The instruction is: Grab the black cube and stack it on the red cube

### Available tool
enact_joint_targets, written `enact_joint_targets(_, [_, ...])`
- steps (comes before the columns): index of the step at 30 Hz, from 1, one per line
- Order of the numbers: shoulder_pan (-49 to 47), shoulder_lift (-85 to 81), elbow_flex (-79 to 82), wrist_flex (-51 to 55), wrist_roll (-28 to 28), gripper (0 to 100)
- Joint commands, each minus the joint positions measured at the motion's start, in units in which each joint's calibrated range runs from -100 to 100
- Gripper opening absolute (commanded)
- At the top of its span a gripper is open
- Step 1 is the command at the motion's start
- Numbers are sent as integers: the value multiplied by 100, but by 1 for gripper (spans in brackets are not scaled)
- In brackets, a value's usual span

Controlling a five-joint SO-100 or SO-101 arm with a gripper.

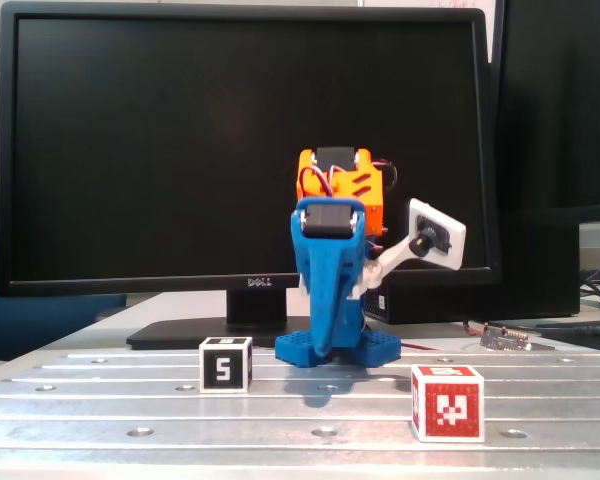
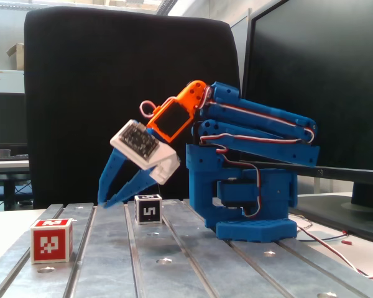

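The black cube (image 1: 226,365) (image 2: 148,209), with white edges and a white "5", sits on the metal table. The red cube (image 1: 447,402) (image 2: 51,240), with a white pixel marker, sits apart from it, nearer the table's front edge. My blue gripper (image 1: 320,350) (image 2: 105,202) hangs from the folded arm and points down, tips just above the table. Its fingertips are together and hold nothing. It is about midway between the black cube and the red cube, touching neither.
The arm's blue base (image 2: 252,217) stands on the grooved metal table (image 1: 130,405). A Dell monitor (image 1: 245,150) stands behind the arm, a black chair back (image 2: 112,74) to one side. Loose cables (image 2: 336,242) and a small board (image 1: 505,338) lie near the base.
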Motion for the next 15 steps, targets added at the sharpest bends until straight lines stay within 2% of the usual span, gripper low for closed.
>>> enact_joint_targets(1, [4,524,-614,2,39,1])
enact_joint_targets(6, [41,1894,-1582,11,192,1])
enact_joint_targets(12, [521,3740,-2740,28,223,1])
enact_joint_targets(15, [817,4592,-3382,293,544,1])
